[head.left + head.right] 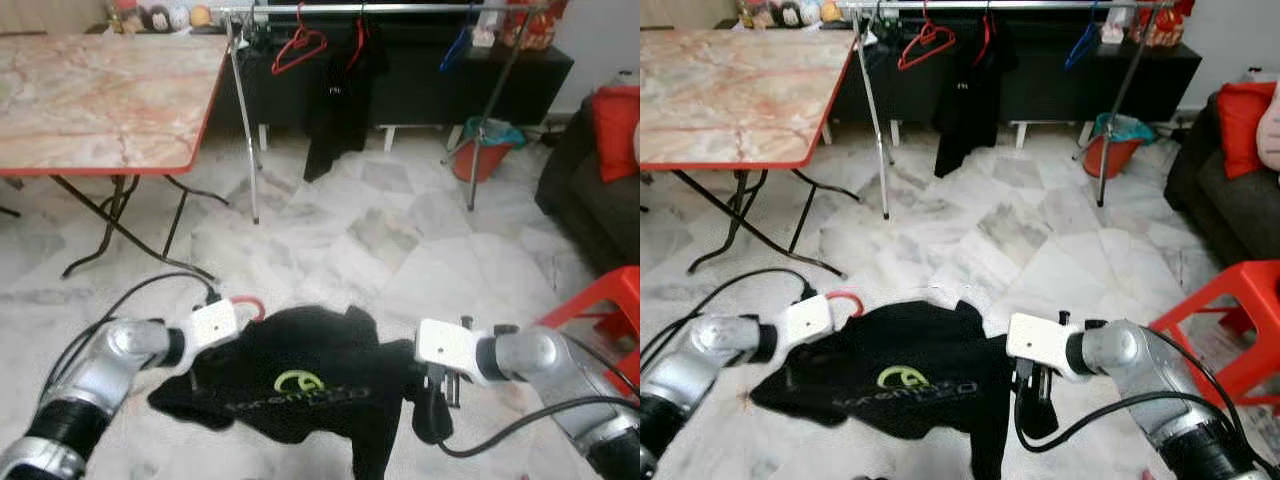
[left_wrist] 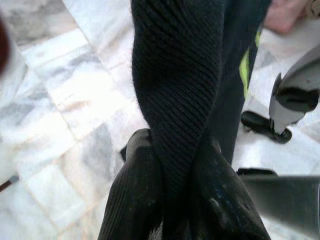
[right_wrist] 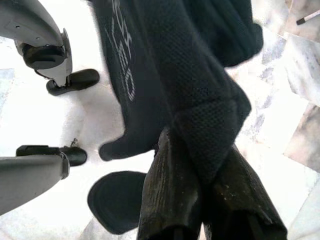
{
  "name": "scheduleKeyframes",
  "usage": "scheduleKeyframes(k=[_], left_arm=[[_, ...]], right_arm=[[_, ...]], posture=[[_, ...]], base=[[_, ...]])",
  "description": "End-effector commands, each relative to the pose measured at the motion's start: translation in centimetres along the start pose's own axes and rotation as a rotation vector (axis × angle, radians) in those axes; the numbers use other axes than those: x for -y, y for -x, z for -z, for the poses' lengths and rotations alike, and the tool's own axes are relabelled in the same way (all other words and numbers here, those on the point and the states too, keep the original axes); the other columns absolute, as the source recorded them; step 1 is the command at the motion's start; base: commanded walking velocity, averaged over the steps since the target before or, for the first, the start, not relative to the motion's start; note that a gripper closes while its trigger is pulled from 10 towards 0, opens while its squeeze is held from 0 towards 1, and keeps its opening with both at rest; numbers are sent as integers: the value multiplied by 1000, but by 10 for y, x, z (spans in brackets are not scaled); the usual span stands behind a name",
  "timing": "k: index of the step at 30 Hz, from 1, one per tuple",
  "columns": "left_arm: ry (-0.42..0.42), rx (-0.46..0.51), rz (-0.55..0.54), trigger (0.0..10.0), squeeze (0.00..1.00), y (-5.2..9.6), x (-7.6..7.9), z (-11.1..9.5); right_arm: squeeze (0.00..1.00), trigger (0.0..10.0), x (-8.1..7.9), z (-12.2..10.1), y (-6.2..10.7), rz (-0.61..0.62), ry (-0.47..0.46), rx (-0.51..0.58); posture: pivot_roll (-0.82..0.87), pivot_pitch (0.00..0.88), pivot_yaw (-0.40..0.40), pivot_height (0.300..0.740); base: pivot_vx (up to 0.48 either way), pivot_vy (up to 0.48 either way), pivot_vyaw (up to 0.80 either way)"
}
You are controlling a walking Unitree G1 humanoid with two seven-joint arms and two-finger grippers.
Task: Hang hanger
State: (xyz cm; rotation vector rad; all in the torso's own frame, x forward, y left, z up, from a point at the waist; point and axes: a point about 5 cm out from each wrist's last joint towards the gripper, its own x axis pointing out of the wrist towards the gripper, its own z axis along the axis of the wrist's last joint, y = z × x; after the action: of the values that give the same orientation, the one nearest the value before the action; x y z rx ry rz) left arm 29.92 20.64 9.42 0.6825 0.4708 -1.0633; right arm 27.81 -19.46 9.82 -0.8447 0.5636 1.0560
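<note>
Shirt held low in front, stretched between left gripper and right gripper, above floor. Hanger hook sticking out at shirt's left end, just beside left wrist. Folding table ahead on the left. Clothes rail further back, centre, with hung hangers and a hung garment; bucket under its right end. Cabinet behind rail. Sofa far right, stool near right
</note>
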Motion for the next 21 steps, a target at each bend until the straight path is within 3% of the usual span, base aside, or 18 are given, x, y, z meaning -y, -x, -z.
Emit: scheduleKeyframes(k=[1,4,12,19,21], left_arm=[[-3,-32,-48,10000,0,12,-9,7],[55,-67,-203,10000,0,29,-25,23],[174,-173,-414,10000,0,59,-39,54],[325,-121,-673,10000,0,65,-56,58],[375,-35,-717,10000,0,62,-60,51]], right_arm=[[0,0,3,2,4,7,10,-14],[0,0,0,1,4,0,4,-12],[0,0,-5,9,8,-3,-10,-35],[0,0,-6,6,5,-3,-9,-30],[0,0,-7,4,3,-4,-8,-24]], posture=[[6,63,-16,740],[2,62,-16,740],[-4,50,-11,740],[-1,47,-9,740],[-1,47,-9,740]], base=[[0,0,0],[0,0,0],[0,0,0],[0,0,0],[0,0,0]])
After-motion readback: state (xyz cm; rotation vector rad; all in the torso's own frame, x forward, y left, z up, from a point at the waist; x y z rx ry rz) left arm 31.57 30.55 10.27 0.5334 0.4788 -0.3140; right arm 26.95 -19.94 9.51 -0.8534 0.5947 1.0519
